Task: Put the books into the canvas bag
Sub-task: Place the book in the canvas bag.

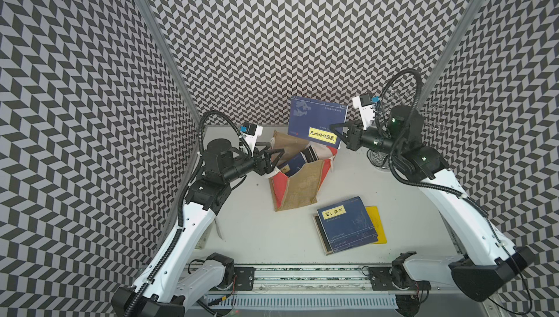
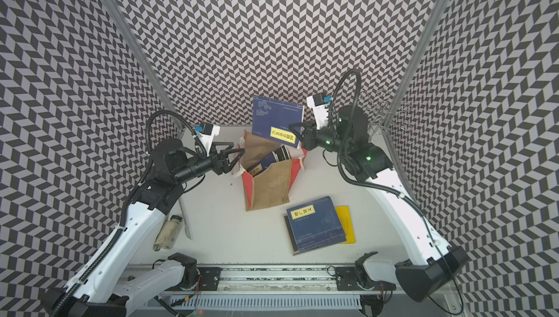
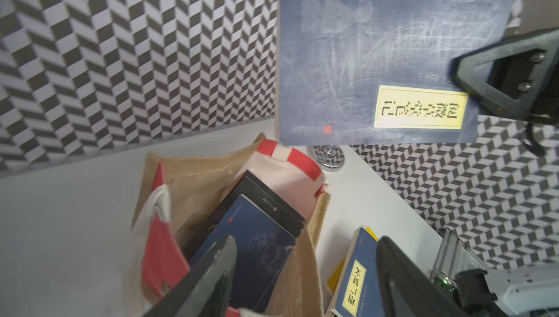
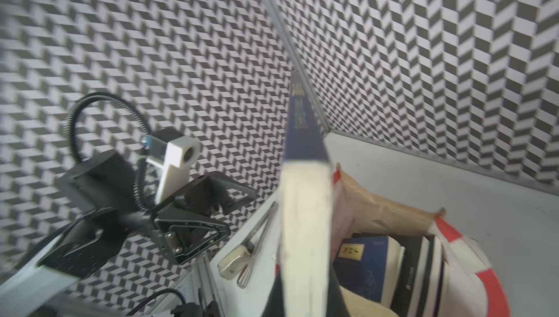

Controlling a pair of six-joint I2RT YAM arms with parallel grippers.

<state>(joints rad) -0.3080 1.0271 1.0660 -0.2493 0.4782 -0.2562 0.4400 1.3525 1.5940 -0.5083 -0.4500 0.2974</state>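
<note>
While the right gripper point(image 1: 334, 127) pinches a navy paperback point(image 1: 316, 122) by its edge and holds it in the air above the canvas bag point(image 1: 298, 176), the left gripper point(image 1: 278, 156) hangs at the bag's left rim with its jaws spread and nothing between them. Both top views show the lifted book's yellow title label point(image 2: 282, 136) facing the camera. Two arms work over the white table point(image 1: 257, 230).

Inside the open bag stand several books; the left wrist view picks out a navy one point(image 3: 257, 246) in front of a black one point(image 3: 266, 206), while the right wrist view shows more spines and page edges point(image 4: 420, 270) packed beside them, too crowded to count exactly. That same view shows the held book edge-on, its white page block point(image 4: 304, 224) between the closed fingers.

On the table near the bag lies a small stack: a navy book point(image 1: 346, 224) on top, a brown-edged one point(image 1: 322, 240) under it and a yellow one point(image 1: 376, 224) peeking out at the side.

Only one top view shows a glass jar point(image 2: 168, 232) lying beside the left arm. A shiny metal stand point(image 3: 329, 156) sits behind the bag in the left wrist view.
</note>
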